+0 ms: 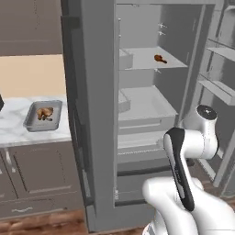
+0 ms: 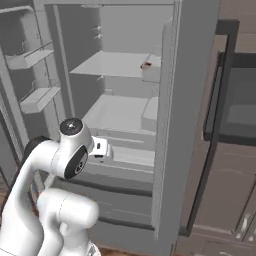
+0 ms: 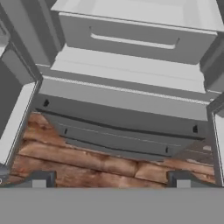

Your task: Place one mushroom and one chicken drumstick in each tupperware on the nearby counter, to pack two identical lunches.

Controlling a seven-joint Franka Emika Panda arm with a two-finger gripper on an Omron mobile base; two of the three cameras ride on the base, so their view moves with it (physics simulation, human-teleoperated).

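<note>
One chicken drumstick [image 1: 160,58] lies on the upper fridge shelf [image 1: 151,62], waiting to be fetched. Another food piece already sits in the tupperware [image 1: 31,120] on the counter [image 1: 11,133] (prob. drumstick w/ mushroom, too small to tell). The hand [image 3: 111,180] is released, fingertips wide apart, empty, pointing at the fridge's bottom drawer [image 3: 118,41] and floor [image 3: 87,162].

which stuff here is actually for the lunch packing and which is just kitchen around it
For the job:
- chicken drumstick on the upper fridge shelf
- tupperware on the counter, already holding brownish food
- gripper, open, aimed at the fridge's lower front

Just around:
- fridge drawer
- fridge door shelves
- wooden floor
- dark oven
</note>
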